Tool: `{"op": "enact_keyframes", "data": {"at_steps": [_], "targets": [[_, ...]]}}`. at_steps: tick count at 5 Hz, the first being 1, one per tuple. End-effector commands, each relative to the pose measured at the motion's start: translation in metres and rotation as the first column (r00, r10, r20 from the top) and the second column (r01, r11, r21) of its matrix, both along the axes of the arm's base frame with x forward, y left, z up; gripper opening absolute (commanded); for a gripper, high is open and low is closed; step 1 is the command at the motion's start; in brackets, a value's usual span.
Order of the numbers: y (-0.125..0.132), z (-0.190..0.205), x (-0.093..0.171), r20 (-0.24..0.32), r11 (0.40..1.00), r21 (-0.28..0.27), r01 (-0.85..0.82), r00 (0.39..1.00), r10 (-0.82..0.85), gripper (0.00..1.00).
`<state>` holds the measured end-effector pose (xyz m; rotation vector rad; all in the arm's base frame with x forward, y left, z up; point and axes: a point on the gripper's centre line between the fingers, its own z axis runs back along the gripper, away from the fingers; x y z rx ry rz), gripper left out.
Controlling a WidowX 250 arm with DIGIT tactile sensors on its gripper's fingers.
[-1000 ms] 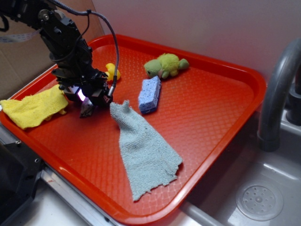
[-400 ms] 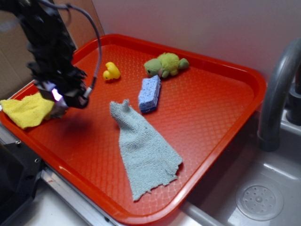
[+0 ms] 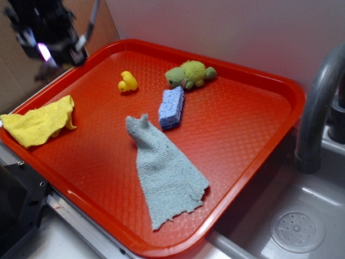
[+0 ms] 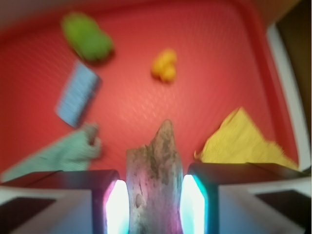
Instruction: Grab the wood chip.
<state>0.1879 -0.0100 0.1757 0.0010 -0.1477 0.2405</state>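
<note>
gripper (image 4: 154, 204) clamps wood chip (image 4: 155, 170) above tray (image 3: 242, 124).

Probably kitchen: sink (image 3: 302, 226), faucet (image 3: 318, 102).

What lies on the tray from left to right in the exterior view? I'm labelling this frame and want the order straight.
yellow cloth → yellow rubber duck → blue sponge → green plush toy. The grey-blue cloth spans under several of these, so I leave it out.
</note>
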Motion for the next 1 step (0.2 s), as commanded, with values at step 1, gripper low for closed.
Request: {"op": "enact_keyframes", "data": {"at_steps": [1], "targets": [[0.0182, 0.1110, 0.0033, -0.001, 0.998, -0.061, -0.019, 1.000, 0.019, 0.00]]}}
